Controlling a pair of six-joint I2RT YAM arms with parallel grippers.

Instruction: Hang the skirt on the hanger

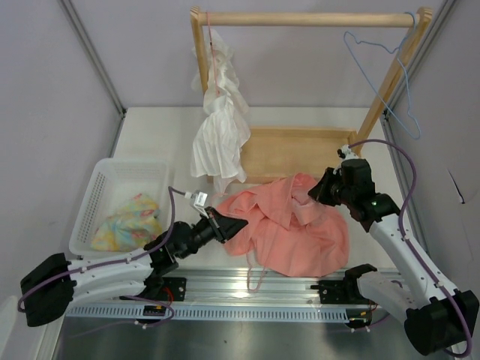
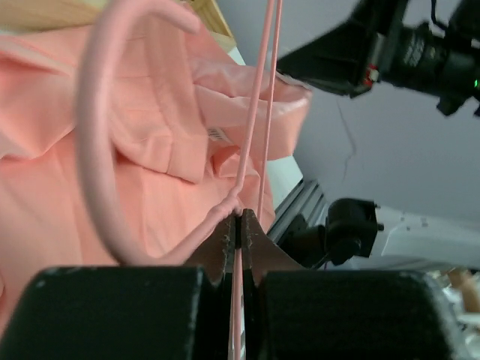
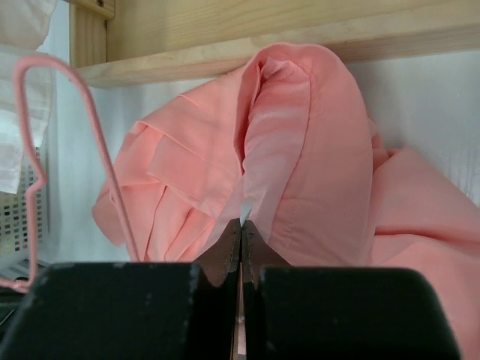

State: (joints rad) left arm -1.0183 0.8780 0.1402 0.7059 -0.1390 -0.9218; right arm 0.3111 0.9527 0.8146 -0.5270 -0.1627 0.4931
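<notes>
The salmon-pink skirt (image 1: 296,229) lies crumpled on the table in front of the wooden rack. My left gripper (image 1: 227,225) is at its left edge, shut on the twisted neck of the thin pink wire hanger (image 2: 259,112). The hanger's hook (image 2: 88,150) curves close to the left wrist camera, and its wires run across the skirt (image 2: 157,135). A loop of the wire shows below the skirt (image 1: 250,270). My right gripper (image 1: 319,189) is shut on a raised fold of the skirt (image 3: 300,135) at its far right. The hanger (image 3: 97,135) stands to the left in the right wrist view.
A white ruffled garment (image 1: 219,131) hangs from the wooden rack's rail (image 1: 307,19). A light-blue wire hanger (image 1: 401,82) hangs at its right. The rack's base (image 1: 292,154) lies behind the skirt. A white basket (image 1: 97,191) at left holds a yellow-and-blue cloth (image 1: 131,221).
</notes>
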